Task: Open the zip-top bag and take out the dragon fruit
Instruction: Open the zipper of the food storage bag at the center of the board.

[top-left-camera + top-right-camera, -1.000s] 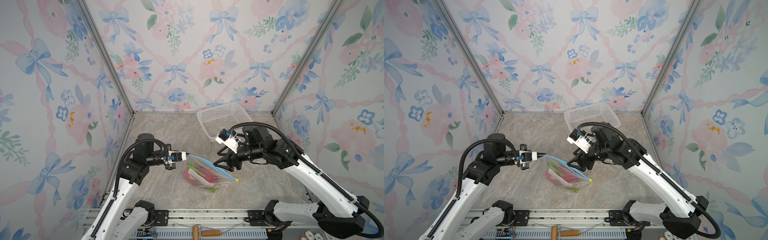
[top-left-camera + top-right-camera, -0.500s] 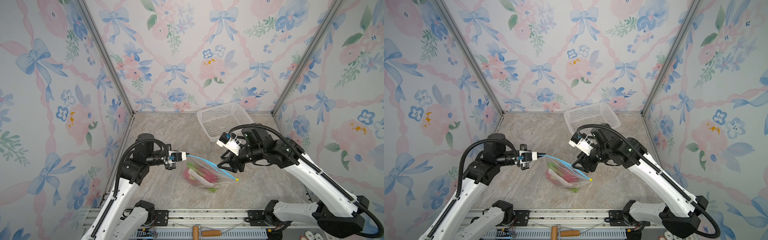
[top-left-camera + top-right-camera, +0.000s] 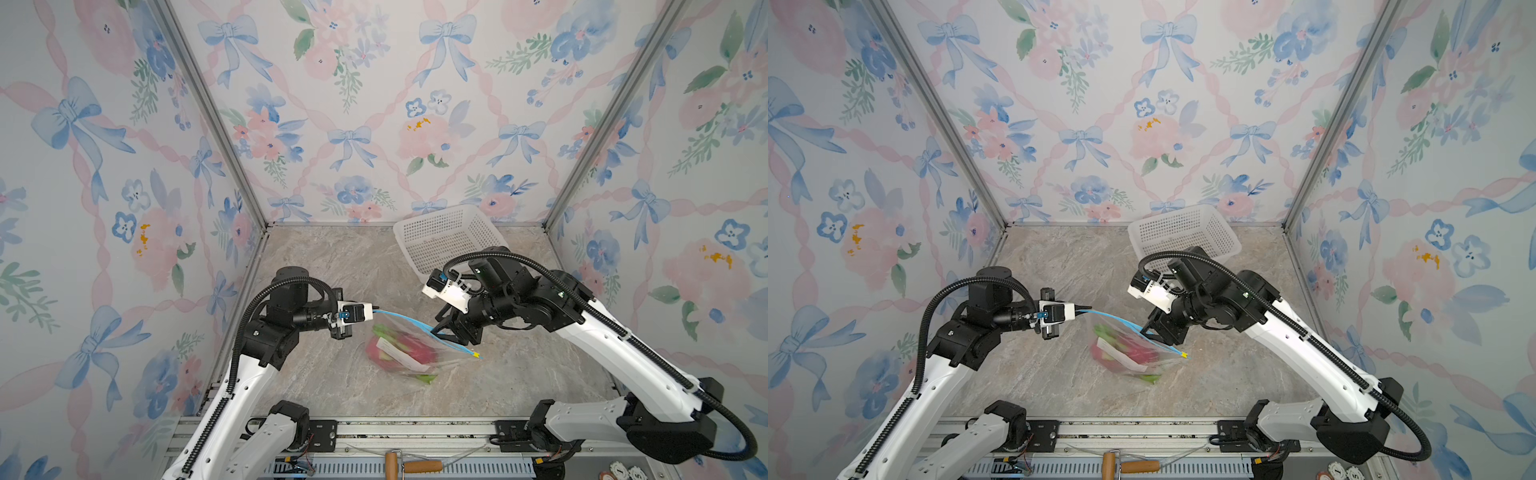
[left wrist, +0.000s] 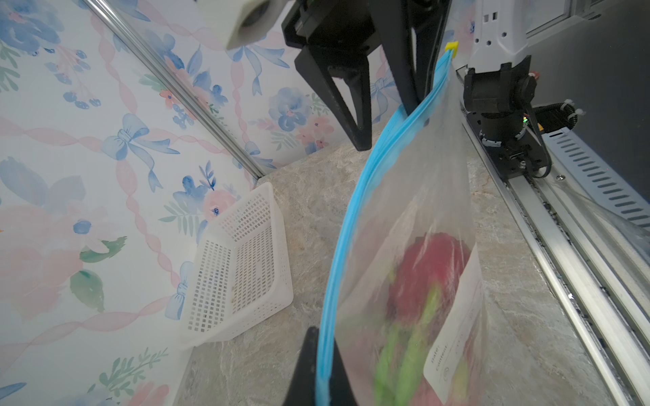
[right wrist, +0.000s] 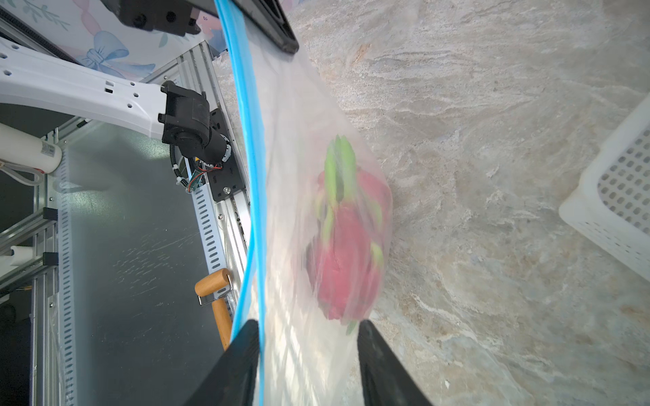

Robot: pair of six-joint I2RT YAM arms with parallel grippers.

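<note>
We find the clear, crinkly zip-top bag (image 3: pixel 399 332) with its light-blue zip strip (image 4: pixel 351 218) hanging over the marbled bench (image 3: pixel 332 266), the pink-and-green dragon fruit (image 3: pixel 419 353) inside (blurred in every view). The left gripper (image 3: pixel 376 310) pinches one strip end tight in its fingers. The right gripper (image 3: pixel 444 336) has its fingers partly apart astride the bag's top, one touching the strip, gripping nothing. A white perforated plastic basket (image 3: pixel 449 241) stands at the back, well apart, its near corner hidden by the right arm (image 3: pixel 602 332). A wooden-handled tool (image 3: pixel 411 465) lies by the front rail. The bag's white paper label (image 4: pixel 453 334) reads "Date:" and "Content:".
</note>
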